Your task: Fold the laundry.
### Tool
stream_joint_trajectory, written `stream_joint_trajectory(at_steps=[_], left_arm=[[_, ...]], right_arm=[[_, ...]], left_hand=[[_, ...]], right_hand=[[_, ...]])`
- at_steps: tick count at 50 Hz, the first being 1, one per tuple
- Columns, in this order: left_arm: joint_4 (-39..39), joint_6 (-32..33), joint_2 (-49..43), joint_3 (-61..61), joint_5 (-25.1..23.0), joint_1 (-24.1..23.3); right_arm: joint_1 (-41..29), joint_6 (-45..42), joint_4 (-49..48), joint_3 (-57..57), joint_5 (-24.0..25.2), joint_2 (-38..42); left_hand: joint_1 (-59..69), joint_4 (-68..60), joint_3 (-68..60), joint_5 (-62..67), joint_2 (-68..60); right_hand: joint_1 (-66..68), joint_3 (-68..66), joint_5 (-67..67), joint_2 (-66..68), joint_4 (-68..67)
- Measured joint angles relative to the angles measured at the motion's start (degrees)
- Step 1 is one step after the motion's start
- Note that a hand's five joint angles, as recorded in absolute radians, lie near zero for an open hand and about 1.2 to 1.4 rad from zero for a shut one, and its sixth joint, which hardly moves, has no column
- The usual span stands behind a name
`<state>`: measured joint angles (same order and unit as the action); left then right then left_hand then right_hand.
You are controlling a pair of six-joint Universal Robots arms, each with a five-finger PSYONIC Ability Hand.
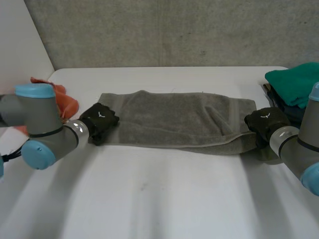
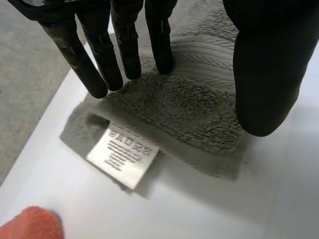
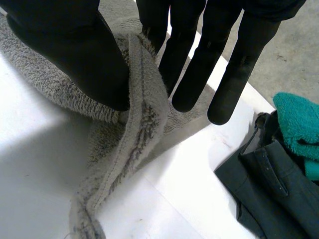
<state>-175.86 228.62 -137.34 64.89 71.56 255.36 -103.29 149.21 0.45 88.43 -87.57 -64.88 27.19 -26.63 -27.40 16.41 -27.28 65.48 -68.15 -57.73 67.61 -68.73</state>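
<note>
A grey towel [image 1: 174,119] lies folded lengthwise across the middle of the white table. My left hand [image 1: 99,121] is at its left end. In the left wrist view its fingers [image 2: 127,45] are straight and rest on the towel's corner [image 2: 189,104], with the thumb [image 2: 264,74] spread apart; the corner lies flat, and a white label [image 2: 122,157] sticks out of it. My right hand [image 1: 264,122] is at the towel's right end. There the thumb [image 3: 75,55] and fingers [image 3: 199,59] pinch the towel's hemmed edge [image 3: 134,144], which stands up between them.
A teal cloth [image 1: 294,82] lies on a dark garment [image 3: 269,189] at the table's right edge, close beside my right hand. An orange cloth [image 1: 65,102] lies at the left edge behind my left arm. The near half of the table [image 1: 159,199] is bare.
</note>
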Motion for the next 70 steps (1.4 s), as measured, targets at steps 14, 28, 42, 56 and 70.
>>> stream_joint_trajectory(at_steps=[14,28,42,56,70], left_arm=[[4.3,0.3,-6.9,-11.9,6.3,-4.3],[6.8,-9.9,13.8,-3.2,8.0,-1.6],[24.9,-13.8,39.3,4.0,-5.7,11.0],[26.8,-14.7,21.1,-8.4,-4.0,10.1],[-2.6,-31.9,8.1,-43.8,8.5,4.1]], right_arm=[[0.9,-0.1,0.0,-0.8,-0.1,1.2],[3.3,-0.5,2.5,-2.5,0.6,-3.9],[8.4,-11.8,18.8,-11.5,10.4,-18.6],[3.9,-15.4,14.3,-18.4,6.2,-7.1],[-2.4,-2.4,-36.3,-37.6,-7.1,6.0]], left_hand=[[38.4,-40.6,-39.3,38.7,-40.0],[38.4,-41.7,-40.3,38.7,-40.9],[38.4,-41.8,-40.6,38.7,-41.1],[38.4,-41.8,-40.7,38.7,-41.2],[38.4,-41.8,-40.7,38.7,-41.2]], right_hand=[[0.0,0.0,0.0,0.0,0.0],[0.0,0.0,0.0,0.0,0.0],[0.0,-0.2,-0.1,0.1,0.0],[0.0,-0.2,-0.5,0.1,0.0],[0.0,-0.2,-0.5,0.1,-0.1]])
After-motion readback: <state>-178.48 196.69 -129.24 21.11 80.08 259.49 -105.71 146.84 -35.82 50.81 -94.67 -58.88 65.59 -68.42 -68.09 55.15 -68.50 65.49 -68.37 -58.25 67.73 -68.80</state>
